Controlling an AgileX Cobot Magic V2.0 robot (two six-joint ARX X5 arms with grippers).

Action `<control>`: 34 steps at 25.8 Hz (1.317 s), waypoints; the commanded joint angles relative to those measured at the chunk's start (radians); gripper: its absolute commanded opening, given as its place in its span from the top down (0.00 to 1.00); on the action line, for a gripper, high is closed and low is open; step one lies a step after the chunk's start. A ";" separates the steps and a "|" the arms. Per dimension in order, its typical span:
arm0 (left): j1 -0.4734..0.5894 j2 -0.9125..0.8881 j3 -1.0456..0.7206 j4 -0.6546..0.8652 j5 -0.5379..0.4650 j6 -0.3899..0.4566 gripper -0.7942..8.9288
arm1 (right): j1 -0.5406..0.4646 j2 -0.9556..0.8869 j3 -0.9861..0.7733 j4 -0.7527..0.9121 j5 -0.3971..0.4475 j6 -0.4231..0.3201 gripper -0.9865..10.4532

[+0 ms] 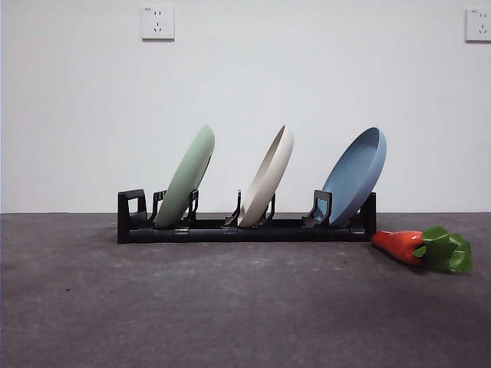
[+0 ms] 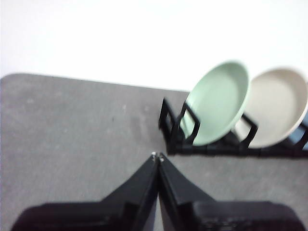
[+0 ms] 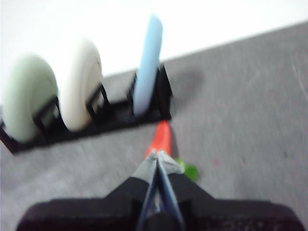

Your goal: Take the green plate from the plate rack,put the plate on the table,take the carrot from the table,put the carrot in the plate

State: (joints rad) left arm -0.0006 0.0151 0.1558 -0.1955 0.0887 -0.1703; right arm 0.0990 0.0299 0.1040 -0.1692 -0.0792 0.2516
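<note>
In the rack (image 1: 245,228) on the table (image 1: 192,307): green plate (image 1: 186,176) in the left slot, leaning. Carrot (image 1: 423,248) lies just right of the rack. Left gripper (image 2: 158,156) and right gripper (image 3: 158,155): jaws closed, empty.

No text, label, brand, number or sign can be read in any of the three views. In the front view, two white wall sockets (image 1: 157,22) sit high on the white wall (image 1: 245,92), one near the left and one at the right edge; each carries a tiny dark mark above its slots, too small to make out as letters. The plates, the plate rack (image 1: 245,228), the carrot (image 1: 422,248) and the table (image 1: 230,307) bear no visible printing. Both wrist views are blurred, and nothing on the black jaws or on the surfaces they show resolves into writing.
</note>
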 commanded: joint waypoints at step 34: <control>0.002 0.481 0.645 -0.531 0.569 0.147 0.33 | 0.001 0.697 0.882 -0.801 -0.491 -0.379 0.36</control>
State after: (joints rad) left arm -0.0006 0.4973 0.7971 -0.7303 0.6579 -0.0341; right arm 0.0990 0.7265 0.9836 -0.9730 -0.5720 -0.1276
